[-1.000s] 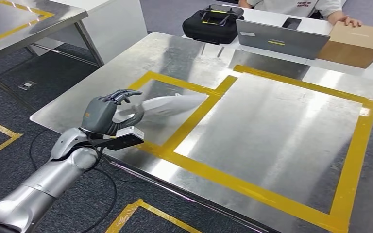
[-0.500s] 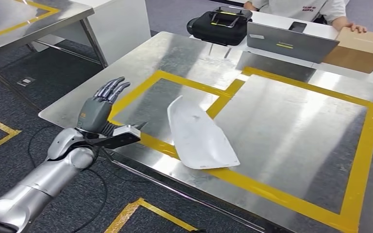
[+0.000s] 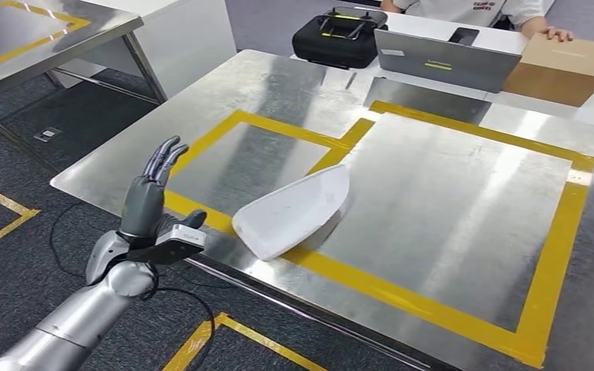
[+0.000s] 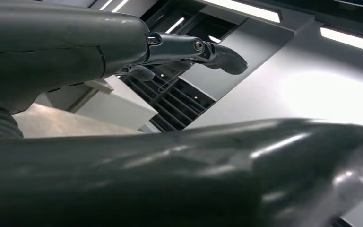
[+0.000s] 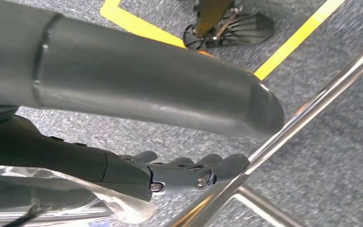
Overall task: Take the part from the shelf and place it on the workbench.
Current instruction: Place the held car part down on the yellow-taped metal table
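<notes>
Part (image 3: pixel 292 210) (white, shell-shaped) lies on our workbench (image 3: pixel 448 193) near its front edge, across the yellow tape (image 3: pixel 309 185). Our left hand (image 3: pixel 148 195) hangs just off the front-left corner, fingers spread, holding nothing. Right hand (image 5: pixel 170 176): fingers extended, nothing between them.

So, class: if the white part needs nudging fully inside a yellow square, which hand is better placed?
Probably the left hand: open beside the white part at the workbench edge. The right hand hangs over the floor.

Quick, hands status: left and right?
Left hand: open, holding nothing; the part lies on the workbench.
Right hand: open, holding nothing.
</notes>
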Available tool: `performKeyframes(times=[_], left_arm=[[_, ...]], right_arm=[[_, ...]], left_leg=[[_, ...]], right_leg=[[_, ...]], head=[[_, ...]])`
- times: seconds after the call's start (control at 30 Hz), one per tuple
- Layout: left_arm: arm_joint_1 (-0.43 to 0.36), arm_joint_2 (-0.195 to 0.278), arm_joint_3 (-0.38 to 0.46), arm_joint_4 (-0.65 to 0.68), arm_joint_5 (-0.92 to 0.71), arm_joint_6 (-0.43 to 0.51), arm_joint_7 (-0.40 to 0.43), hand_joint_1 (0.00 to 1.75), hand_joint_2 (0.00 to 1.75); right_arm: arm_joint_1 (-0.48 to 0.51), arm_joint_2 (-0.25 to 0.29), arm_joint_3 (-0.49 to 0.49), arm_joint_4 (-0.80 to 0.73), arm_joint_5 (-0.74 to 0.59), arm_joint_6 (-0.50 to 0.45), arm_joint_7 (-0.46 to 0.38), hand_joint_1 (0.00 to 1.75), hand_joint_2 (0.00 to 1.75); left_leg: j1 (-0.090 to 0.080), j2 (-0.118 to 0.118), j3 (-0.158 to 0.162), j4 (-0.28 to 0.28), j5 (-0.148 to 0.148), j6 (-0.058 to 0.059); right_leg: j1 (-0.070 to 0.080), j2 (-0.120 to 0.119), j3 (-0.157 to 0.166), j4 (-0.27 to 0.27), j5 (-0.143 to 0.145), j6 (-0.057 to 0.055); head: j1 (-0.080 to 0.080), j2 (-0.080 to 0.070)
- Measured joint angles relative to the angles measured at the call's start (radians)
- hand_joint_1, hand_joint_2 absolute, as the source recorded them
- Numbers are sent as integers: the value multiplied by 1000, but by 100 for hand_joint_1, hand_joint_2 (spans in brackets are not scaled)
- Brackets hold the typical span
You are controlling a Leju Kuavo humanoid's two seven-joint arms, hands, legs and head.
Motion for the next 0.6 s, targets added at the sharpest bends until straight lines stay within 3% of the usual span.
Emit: performKeyframes(times=[0.03,0.07,0.13,0.2,0.3,0.33,0.37,0.43,0.47,0.5,0.53,0.57,0.6], left_arm=[[24,1,1,-31,9,0,1,0,0],[46,1,2,-65,16,0,3,0,0],[85,2,2,-134,27,1,10,0,0],[117,2,1,-198,39,2,15,0,0],[167,1,0,-272,54,3,17,0,0],[178,1,-1,-290,56,3,17,0,0],[187,-1,-1,-306,56,3,17,0,0],[199,-2,-2,-327,57,3,17,0,0],[206,-3,-2,-335,57,3,17,0,0],[213,-3,-2,-342,59,3,17,0,0],[220,-3,-2,-347,61,3,17,0,0],[228,-3,-2,-353,64,4,16,0,0],[236,-3,-2,-360,66,6,16,0,0]], right_arm=[[1,0,-2,0,-2,-4,0,0,0],[1,0,-3,0,-5,-7,-1,0,0],[1,1,-6,0,-12,-10,-4,0,0],[1,2,-11,0,-18,-15,-7,0,0],[2,4,-18,1,-20,-20,-10,0,0],[3,4,-20,1,-20,-21,-10,0,0],[3,4,-21,1,-20,-22,-10,0,0],[3,4,-23,1,-20,-23,-10,0,0],[3,4,-24,1,-21,-23,-10,0,0],[3,4,-25,1,-22,-24,-11,0,0],[3,3,-26,1,-25,-25,-10,0,0],[3,3,-27,0,-27,-26,-10,0,0],[3,3,-28,0,-30,-27,-10,0,0]], left_leg=[[0,0,14,-4,3,4],[-1,0,48,-50,23,10],[-8,1,145,-201,68,30],[-18,5,199,-296,91,41],[-24,8,197,-316,116,45],[-22,9,191,-322,128,50],[-19,10,181,-328,143,54],[-16,11,154,-330,166,60],[-16,11,140,-330,177,60],[-15,12,124,-328,188,59],[-15,12,108,-326,199,57],[-13,13,92,-323,208,54],[-11,13,77,-318,217,49]], right_leg=[[3,0,-7,0,5,-1],[6,0,-13,0,11,-1],[11,0,-22,0,22,0],[11,-2,-26,-1,34,8],[4,-6,-31,-5,46,25],[4,-5,-39,4,29,30],[4,-3,-51,29,-5,34],[4,-1,-85,135,-103,42],[3,-1,-98,199,-139,46],[2,-2,-100,248,-152,50],[1,-2,-90,271,-145,53],[0,-2,-61,255,-120,56],[-2,-2,-16,205,-93,60]], head=[[0,0],[0,0],[1,0],[1,0],[1,0],[1,0],[3,0],[8,0],[10,0],[11,0],[11,0],[11,0],[11,0]])
